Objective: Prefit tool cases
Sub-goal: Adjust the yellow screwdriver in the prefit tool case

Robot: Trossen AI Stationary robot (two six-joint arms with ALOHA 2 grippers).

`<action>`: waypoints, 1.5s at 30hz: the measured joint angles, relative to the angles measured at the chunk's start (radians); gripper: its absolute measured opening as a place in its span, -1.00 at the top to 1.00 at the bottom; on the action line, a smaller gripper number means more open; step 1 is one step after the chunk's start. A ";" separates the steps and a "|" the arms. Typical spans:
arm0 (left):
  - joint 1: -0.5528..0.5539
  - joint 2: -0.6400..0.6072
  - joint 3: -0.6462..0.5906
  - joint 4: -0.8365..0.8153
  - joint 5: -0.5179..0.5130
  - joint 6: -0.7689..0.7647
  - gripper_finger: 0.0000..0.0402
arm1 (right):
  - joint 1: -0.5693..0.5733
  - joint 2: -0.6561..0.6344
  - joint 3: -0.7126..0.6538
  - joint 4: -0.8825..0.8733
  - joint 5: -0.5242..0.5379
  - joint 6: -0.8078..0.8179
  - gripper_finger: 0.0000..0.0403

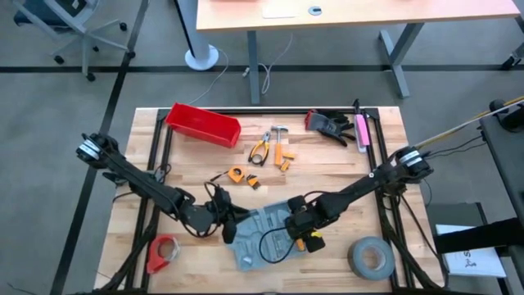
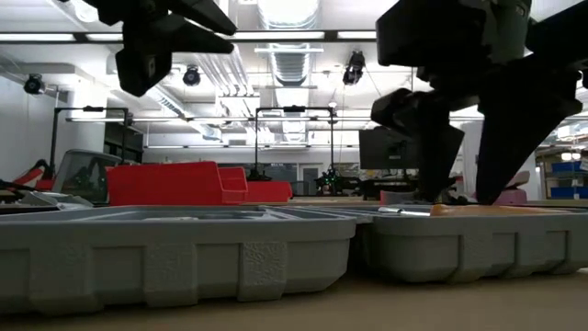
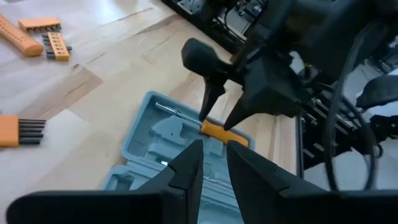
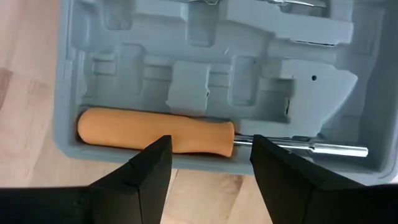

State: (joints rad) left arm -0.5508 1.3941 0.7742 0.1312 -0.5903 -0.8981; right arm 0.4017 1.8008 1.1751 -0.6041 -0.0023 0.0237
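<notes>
While the right gripper (image 4: 208, 165) hangs just above the near edge of the open tool case (image 1: 266, 229), its two fingers stand apart and clamp nothing — the orange-handled screwdriver (image 4: 155, 130) lies directly beyond the fingertips, seated in the long recess along that edge. The screwdriver's long axis runs across the gap between the fingers, handle to one side, steel shaft to the other, so any further press or re-grip would likely come straight down over the handle. The left gripper (image 3: 214, 162) hovers over the other half of the case, fingers nearly together and empty, pointing toward the right one. The case lies opened flat at the table's front centre, between both arms; the right is nearer the screwdriver.
</notes>
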 joint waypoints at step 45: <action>-0.064 -0.157 0.000 -0.195 0.054 -0.020 0.62 | -0.092 0.021 0.093 -0.101 -0.031 0.014 0.03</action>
State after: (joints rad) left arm -0.6147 1.2371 0.7738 -0.0641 -0.5366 -0.9180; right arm 0.3099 1.8221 1.2683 -0.7048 -0.0337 0.0373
